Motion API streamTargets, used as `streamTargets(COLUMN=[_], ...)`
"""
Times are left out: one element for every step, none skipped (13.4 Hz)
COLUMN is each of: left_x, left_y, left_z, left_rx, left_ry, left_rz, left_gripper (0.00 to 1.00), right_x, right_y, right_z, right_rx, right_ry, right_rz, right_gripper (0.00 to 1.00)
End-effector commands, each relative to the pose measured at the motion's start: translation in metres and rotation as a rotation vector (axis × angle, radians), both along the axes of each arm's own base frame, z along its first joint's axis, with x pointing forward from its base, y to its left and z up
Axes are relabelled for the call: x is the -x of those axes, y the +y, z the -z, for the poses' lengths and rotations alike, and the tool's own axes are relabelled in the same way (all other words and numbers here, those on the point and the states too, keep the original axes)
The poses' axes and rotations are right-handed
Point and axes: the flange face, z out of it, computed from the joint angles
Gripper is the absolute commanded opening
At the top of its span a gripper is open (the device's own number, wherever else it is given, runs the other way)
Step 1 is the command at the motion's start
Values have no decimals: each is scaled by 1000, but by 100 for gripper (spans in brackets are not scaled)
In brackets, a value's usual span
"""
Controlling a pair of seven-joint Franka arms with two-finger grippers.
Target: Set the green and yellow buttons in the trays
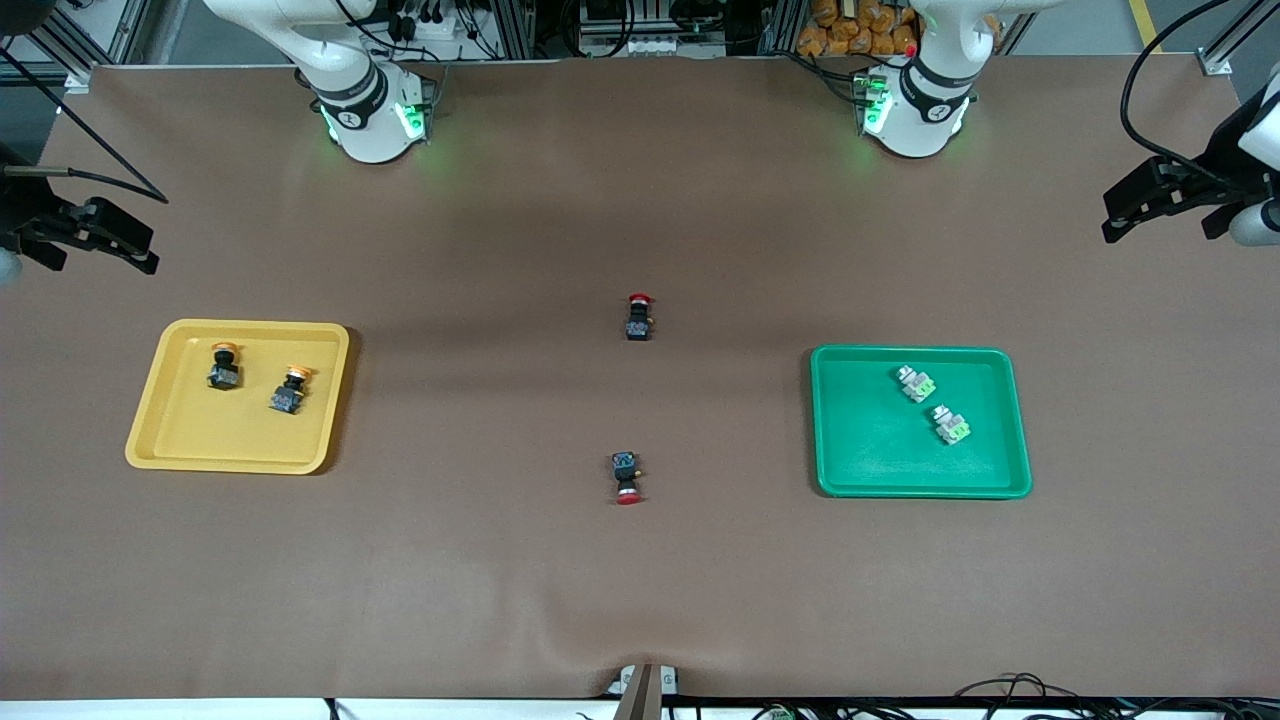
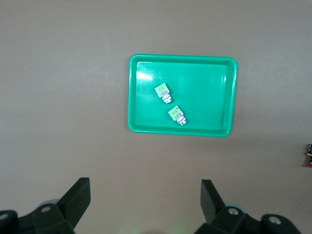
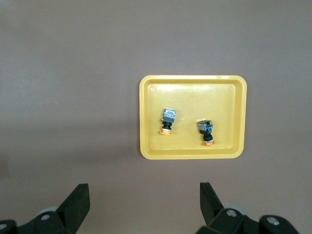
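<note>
The green tray lies toward the left arm's end of the table and holds two green buttons. The left wrist view shows the tray and both buttons. The yellow tray lies toward the right arm's end and holds two yellow-capped buttons. The right wrist view shows that tray and its buttons. My left gripper is open, empty, high over bare table beside the green tray. My right gripper is open, empty, high beside the yellow tray.
Two black buttons with red caps lie on the brown mat between the trays. One is nearer the robots' bases and one is nearer the front camera. One just shows at the edge of the left wrist view.
</note>
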Motion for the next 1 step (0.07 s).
streamTargets(left_x=[5], left_y=[-2], left_z=[-6], left_rx=[10], left_ry=[-3], left_rz=[4], left_gripper=[100], right_x=[2], right_y=[3], right_z=[-6], right_rx=[-16], right_ry=[-11], right_rz=[-12], right_gripper=[100])
